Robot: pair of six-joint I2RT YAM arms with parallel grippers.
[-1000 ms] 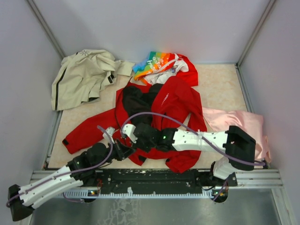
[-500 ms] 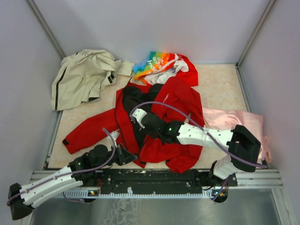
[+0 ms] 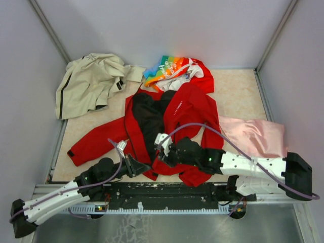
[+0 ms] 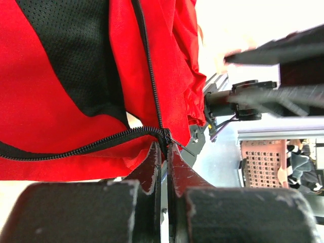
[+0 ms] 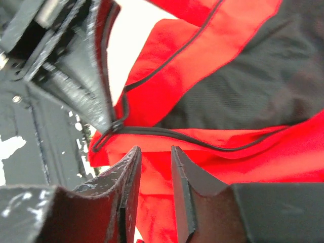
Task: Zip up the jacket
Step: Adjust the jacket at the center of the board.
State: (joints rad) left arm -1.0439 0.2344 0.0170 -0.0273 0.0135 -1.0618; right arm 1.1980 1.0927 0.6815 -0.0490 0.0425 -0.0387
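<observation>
**Beige tabletop, red jacket lying open**

Grey walls box in the table [image 3: 238,91]. The jacket [image 3: 190,109] sprawls mid-table, black lining showing. The left gripper [image 4: 163,149] is pinched tight on the jacket's bottom hem, where the zipper [image 4: 147,66] ends. The right gripper [image 5: 154,152] hovers just beside that hem, fingers a narrow gap apart, gripping nothing.

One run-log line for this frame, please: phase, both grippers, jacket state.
phase: zip start | left gripper: shut on zipper base | right gripper: open, holding nothing | red jacket: front unzipped
</observation>
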